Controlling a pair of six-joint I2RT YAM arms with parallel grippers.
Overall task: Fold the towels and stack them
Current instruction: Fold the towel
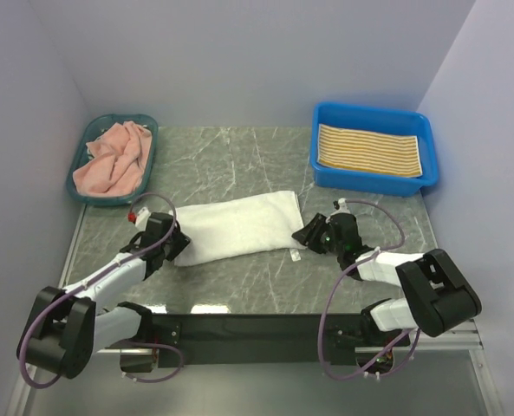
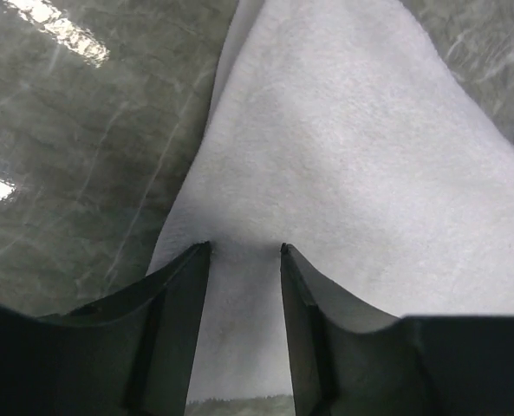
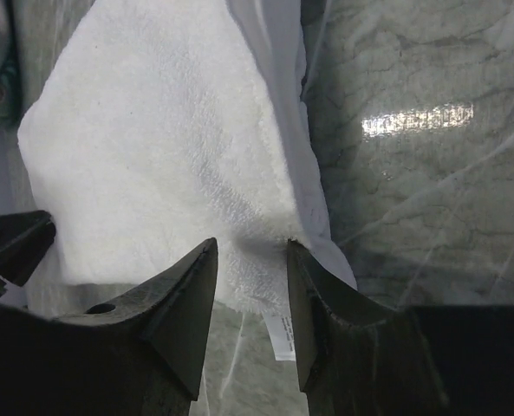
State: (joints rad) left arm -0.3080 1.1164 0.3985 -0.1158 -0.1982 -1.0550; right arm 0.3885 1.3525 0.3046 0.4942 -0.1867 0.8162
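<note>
A plain white towel [image 1: 239, 225], folded into a long strip, lies across the middle of the table. My left gripper [image 1: 177, 244] is at its left end. In the left wrist view its jaws [image 2: 245, 249] stand apart, tips pressed down on the white cloth [image 2: 343, 156], which lies between them. My right gripper [image 1: 305, 234] is at the right end. Its jaws [image 3: 250, 243] are also apart, straddling the towel's near corner [image 3: 152, 147], which dimples between the tips. A salmon pink towel [image 1: 113, 160] lies crumpled at the back left. A folded yellow-and-white striped towel [image 1: 369, 149] lies at the back right.
The pink towel sits in a teal basket [image 1: 77, 186] against the left wall. The striped one lies in a blue bin [image 1: 369, 184] by the right wall. A small white label [image 3: 280, 334] hangs from the white towel's corner. Marble tabletop [image 1: 239, 156] stretches between the containers.
</note>
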